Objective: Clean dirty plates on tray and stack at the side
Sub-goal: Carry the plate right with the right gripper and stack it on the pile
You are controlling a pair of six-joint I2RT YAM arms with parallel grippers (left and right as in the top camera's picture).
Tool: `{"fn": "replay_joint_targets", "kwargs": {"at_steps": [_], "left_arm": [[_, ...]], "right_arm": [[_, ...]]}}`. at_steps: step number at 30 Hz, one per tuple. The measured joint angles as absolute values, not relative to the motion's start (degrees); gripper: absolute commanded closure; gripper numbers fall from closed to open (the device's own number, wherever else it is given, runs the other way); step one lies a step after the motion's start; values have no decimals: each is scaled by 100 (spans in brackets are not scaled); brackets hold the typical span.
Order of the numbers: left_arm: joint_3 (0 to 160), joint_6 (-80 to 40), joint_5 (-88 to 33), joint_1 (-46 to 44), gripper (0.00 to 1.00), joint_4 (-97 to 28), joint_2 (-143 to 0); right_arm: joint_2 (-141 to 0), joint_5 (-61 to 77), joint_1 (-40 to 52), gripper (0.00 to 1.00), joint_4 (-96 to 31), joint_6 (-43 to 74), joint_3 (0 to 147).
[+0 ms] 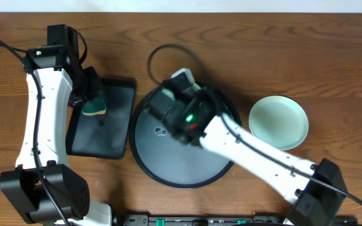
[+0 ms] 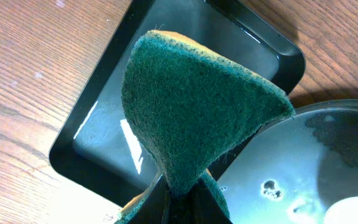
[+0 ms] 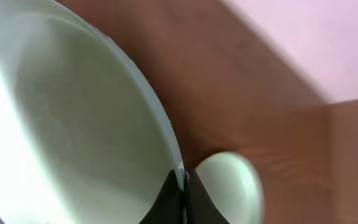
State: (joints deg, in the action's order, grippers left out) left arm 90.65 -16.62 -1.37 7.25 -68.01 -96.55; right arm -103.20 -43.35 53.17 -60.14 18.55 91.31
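Note:
My right gripper (image 3: 184,182) is shut on the rim of a pale mint green plate (image 3: 73,124), which it holds tilted over the far edge of the round black tray (image 1: 168,160). From overhead this plate (image 1: 166,94) is mostly hidden under the right gripper (image 1: 181,85). A second mint green plate (image 1: 278,121) lies on the table to the right of the tray and shows blurred behind the jaws as the far plate (image 3: 229,186). My left gripper (image 2: 182,196) is shut on a green scouring sponge (image 2: 191,106) above the rectangular tray (image 2: 104,124).
The small rectangular black tray (image 1: 115,125) sits just left of the round tray. A few bubbles float on the water in the round tray. A black cable (image 1: 162,53) loops behind the round tray.

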Motion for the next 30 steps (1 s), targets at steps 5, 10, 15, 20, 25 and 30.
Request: {"fn": "replay_joint_targets", "kwargs": {"at_steps": [5,10,15,20,25,30], "left_arm": [[9063,-1662,-137,725,92,-6801,-9655],[9063,-1662,-137,725,93,-6801,-9655],[9063,-1660,-137,725,92,-6805,-9655],[9061,-1660,-137,725,92,-6810,-9655],[9061,-1660,-137,725,93,-6812,-9655],[9061,-1660,-137,725,92,-6814,-9655]], "right_arm": [[-10180,-2705,4436,99,-5977,1872,9131],[-9524,-1667,3304,99,-6040,1855,9133],[-8818,-1103,1723,99,-6412,1813,9183],[-8729,-814,346,99,-6831,1772,9144],[-8750,-696,-545,99,-6593,1756,8379],[-8803,-628,-926,99,-6038,1752,7297]]}}
